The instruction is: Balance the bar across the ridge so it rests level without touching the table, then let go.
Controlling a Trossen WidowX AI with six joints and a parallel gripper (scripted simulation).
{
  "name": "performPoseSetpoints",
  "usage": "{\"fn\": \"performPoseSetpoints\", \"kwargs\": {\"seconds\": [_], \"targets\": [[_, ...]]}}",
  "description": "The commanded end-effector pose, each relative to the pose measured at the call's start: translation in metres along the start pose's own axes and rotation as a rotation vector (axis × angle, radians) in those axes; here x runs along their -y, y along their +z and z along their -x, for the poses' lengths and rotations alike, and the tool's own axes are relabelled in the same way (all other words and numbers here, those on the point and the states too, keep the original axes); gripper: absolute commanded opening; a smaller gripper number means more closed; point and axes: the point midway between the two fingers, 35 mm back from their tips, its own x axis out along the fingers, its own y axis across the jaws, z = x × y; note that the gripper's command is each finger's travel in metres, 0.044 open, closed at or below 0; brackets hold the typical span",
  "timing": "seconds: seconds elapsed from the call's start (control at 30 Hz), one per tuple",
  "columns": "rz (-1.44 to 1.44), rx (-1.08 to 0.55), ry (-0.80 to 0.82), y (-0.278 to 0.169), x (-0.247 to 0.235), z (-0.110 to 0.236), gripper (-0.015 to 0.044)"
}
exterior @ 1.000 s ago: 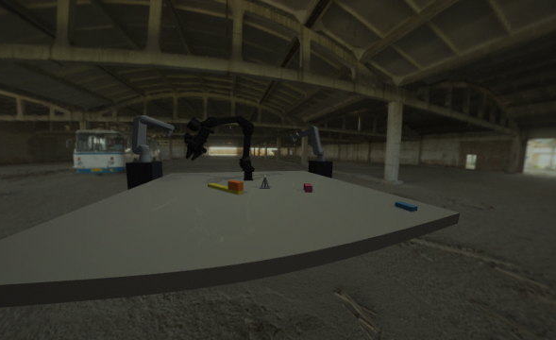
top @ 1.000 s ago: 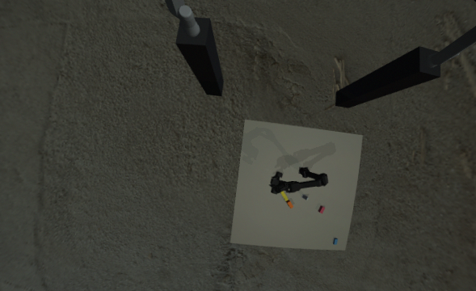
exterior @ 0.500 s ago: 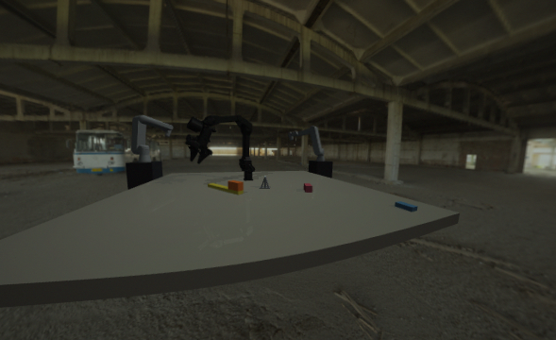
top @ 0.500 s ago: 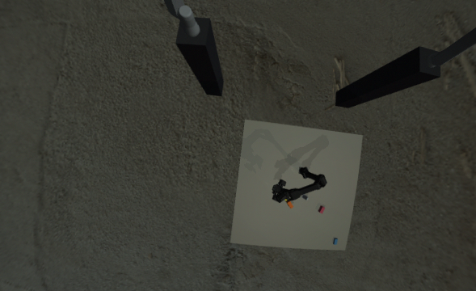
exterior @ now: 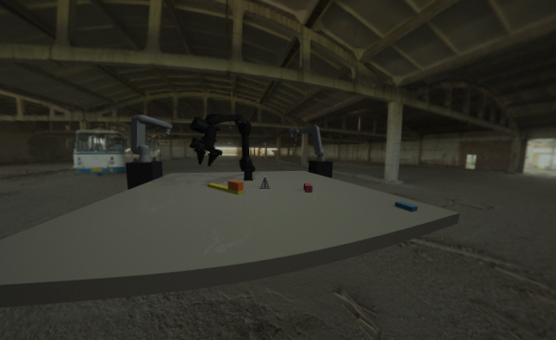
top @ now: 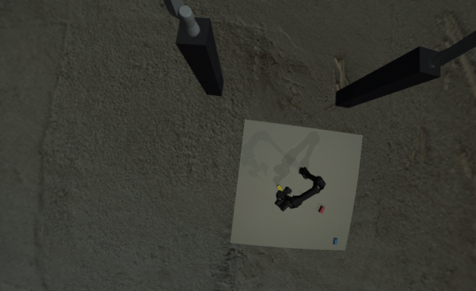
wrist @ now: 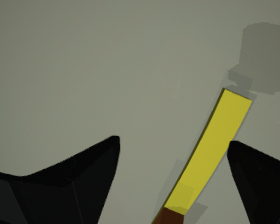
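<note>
The yellow bar (top: 280, 187) (exterior: 220, 188) (wrist: 211, 145) lies flat on the table, with an orange block (exterior: 235, 185) on one end; in the wrist view that block (wrist: 172, 216) shows dark at the lower edge. The small dark ridge (exterior: 264, 183) stands to the right of the bar in the exterior view; the arm hides it in the top view. My gripper (exterior: 205, 164) (wrist: 175, 146) is open and empty, high above the table. In the wrist view the bar runs slanted, its far end toward the right finger.
A red block (top: 322, 209) (exterior: 308, 188) lies beyond the ridge, and a blue block (top: 335, 241) (exterior: 406, 206) lies near a corner of the pale table (top: 258, 226) (exterior: 164, 246). Two grey arms (exterior: 138, 137) (exterior: 316, 142) stand on dark pedestals behind the table.
</note>
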Motion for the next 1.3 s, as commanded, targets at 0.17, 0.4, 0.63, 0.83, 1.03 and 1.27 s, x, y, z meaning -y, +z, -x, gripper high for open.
{"fn": "performPoseSetpoints", "kwargs": {"seconds": [0.17,0.4,0.63,0.83,1.03,1.27], "targets": [[-0.120,-0.048,-0.074,-0.044,-0.001,0.000,0.0315],[-0.214,-0.063,-0.148,-0.080,0.003,0.001,0.0315],[-0.296,-0.057,-0.217,-0.110,0.010,0.004,0.0315],[-0.299,-0.057,-0.218,-0.112,0.011,-0.007,0.0315],[-0.299,-0.057,-0.218,-0.116,0.018,-0.047,0.0315],[-0.299,-0.057,-0.219,-0.118,0.028,-0.078,0.0315]]}}
